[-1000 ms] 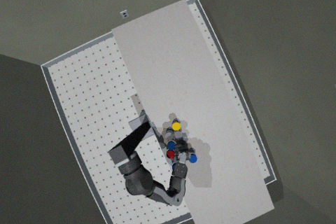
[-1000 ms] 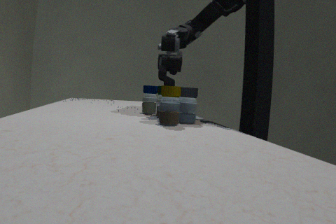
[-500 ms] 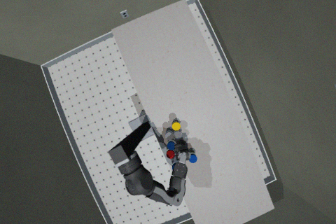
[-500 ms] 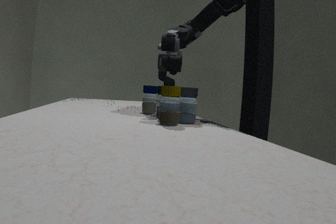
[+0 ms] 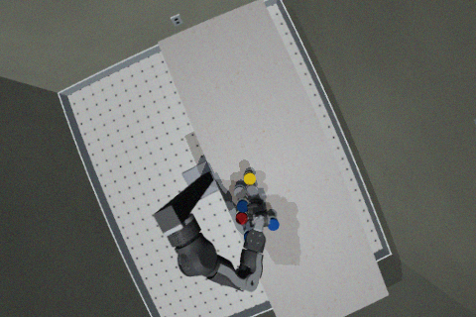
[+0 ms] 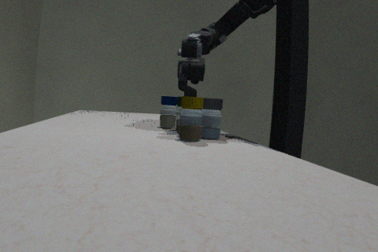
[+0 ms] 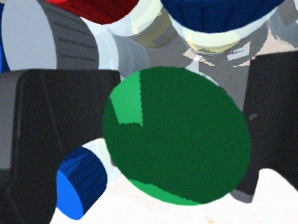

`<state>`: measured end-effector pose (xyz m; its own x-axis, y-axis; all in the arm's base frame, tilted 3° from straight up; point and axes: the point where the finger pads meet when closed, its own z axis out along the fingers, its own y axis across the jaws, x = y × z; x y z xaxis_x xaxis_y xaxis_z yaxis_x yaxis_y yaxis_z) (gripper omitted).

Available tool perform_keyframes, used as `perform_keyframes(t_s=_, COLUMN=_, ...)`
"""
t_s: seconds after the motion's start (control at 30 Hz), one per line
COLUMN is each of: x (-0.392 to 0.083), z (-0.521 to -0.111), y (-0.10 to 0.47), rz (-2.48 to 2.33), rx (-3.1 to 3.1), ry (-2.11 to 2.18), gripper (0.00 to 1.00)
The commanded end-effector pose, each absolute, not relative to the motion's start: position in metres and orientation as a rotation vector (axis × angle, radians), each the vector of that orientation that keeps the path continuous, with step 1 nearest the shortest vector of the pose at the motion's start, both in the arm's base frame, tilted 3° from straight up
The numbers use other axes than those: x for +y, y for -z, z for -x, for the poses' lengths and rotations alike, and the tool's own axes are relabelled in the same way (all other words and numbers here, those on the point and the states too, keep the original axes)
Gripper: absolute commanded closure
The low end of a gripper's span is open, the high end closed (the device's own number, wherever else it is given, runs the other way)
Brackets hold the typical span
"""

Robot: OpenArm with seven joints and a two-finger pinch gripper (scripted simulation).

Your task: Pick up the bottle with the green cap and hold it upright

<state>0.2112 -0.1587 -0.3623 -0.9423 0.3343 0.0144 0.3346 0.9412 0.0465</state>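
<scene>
The bottle with the green cap (image 7: 176, 135) fills the middle of the wrist view, seen from above. My gripper (image 7: 172, 122) (image 5: 256, 213) (image 6: 188, 87) is shut on it, one dark finger on each side of the cap. It sits in a tight cluster of bottles near the table's near-left edge. In the top and exterior views the arm and the other bottles hide the green cap, so I cannot tell its height above the table (image 5: 248, 84) (image 6: 157, 189).
Close around it stand a red-capped bottle (image 7: 95, 10) (image 5: 241, 218), a grey-capped one (image 7: 45, 42) (image 6: 213, 104), a yellow-capped one (image 5: 249, 178) (image 6: 192, 102) and blue-capped ones (image 7: 220, 12) (image 7: 80, 182) (image 5: 273, 224) (image 6: 169, 100), all upright. A dark post (image 6: 289, 67) rises behind.
</scene>
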Motion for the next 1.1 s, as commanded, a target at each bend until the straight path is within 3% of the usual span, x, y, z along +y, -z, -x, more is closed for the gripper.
perform_keyframes(t_s=0.0, x=-0.159, z=-0.212, y=0.362, rz=0.533, rx=-3.091, ry=0.078, gripper=1.00)
perform_keyframes(t_s=1.07, x=-0.161, z=-0.213, y=0.314, rz=0.537, rx=-3.098, ry=0.080, gripper=1.00)
